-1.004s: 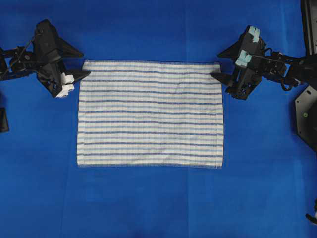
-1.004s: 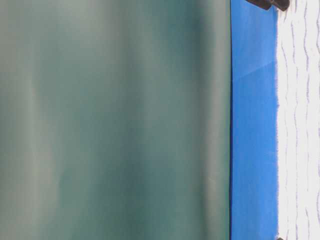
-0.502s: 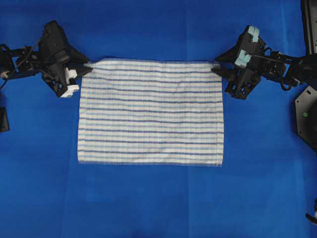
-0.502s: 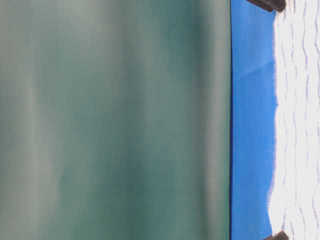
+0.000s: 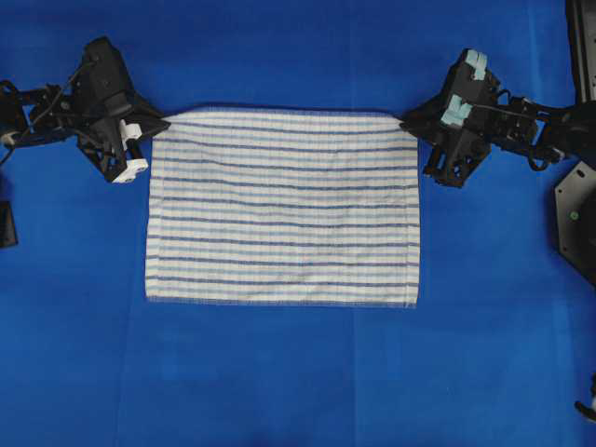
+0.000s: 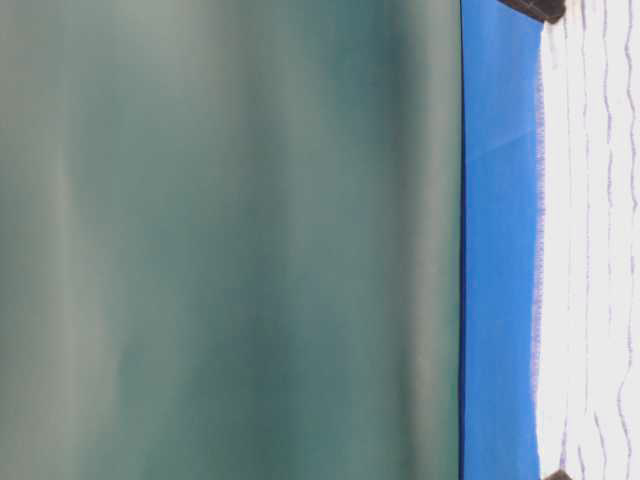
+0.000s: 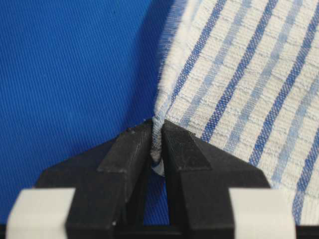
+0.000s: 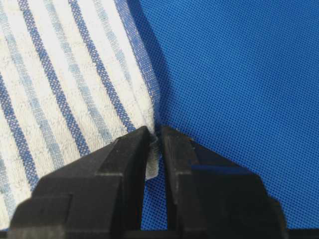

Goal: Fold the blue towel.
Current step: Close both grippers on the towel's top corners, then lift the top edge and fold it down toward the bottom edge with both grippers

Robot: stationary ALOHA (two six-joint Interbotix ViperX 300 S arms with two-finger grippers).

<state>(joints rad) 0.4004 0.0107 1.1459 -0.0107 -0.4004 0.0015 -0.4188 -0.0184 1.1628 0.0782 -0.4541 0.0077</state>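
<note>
The blue towel (image 5: pixel 284 207), white with dark-blue and pale stripes, lies spread out on the blue table covering (image 5: pixel 279 372). My left gripper (image 5: pixel 166 122) is shut on its far left corner, and the cloth (image 7: pixel 239 74) is pinched between the black fingertips (image 7: pixel 132 144) at the left gripper (image 7: pixel 156 130). At the far right corner my right gripper (image 5: pixel 404 121) is shut on the towel (image 8: pixel 60 79) too, a bit of hem showing between the tips of the right gripper (image 8: pixel 155 133). The far edge is not yet raised off the table. In the table-level view the towel (image 6: pixel 590 240) fills the right side.
Black arm hardware (image 5: pixel 573 205) stands at the right edge of the overhead view. A small dark object (image 5: pixel 7 223) sits at the left edge. The blue covering (image 6: pixel 498 250) extends all round the towel. A blurred green surface (image 6: pixel 230 240) fills most of the table-level view.
Both grippers went from open beside the far corners to shut on them. The far edge has not lifted yet, and the towel looks about the same size from above.
</note>
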